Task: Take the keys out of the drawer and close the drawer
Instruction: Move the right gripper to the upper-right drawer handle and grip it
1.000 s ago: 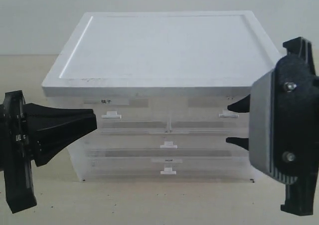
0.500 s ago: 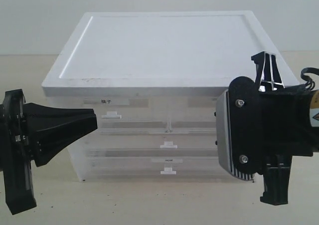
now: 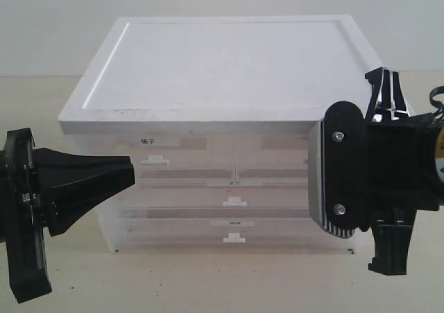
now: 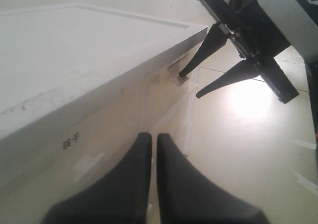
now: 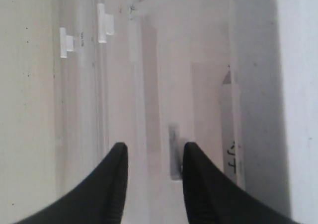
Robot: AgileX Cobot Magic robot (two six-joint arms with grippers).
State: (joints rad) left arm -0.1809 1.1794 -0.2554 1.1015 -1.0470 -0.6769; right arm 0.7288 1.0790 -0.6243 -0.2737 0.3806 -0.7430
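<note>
Exterior: soft, even, diffuse light. White cabinet lid (image 3: 229, 63) toward 12 o'clock is near washed out, with a weak shadow under its overhang. Left wrist: hot glare patch on table (image 4: 246, 97); left end effector (image 4: 149, 139) blurred close-up. Right wrist: hazy, low contrast, soft focus.

You have a white lid (image 3: 222, 63) on a cloudy, translucent cabinet (image 3: 180, 188); the drawer (image 3: 274, 159) is the same milky plastic, with a brownish tape strip (image 3: 281, 142). Your left gripper (image 4: 151, 135) and right gripper (image 5: 154, 147) are black, the right arm's plate (image 3: 318, 181) is silver-grey with a fine-striped edge, and the table (image 3: 208, 278) is beige
</note>
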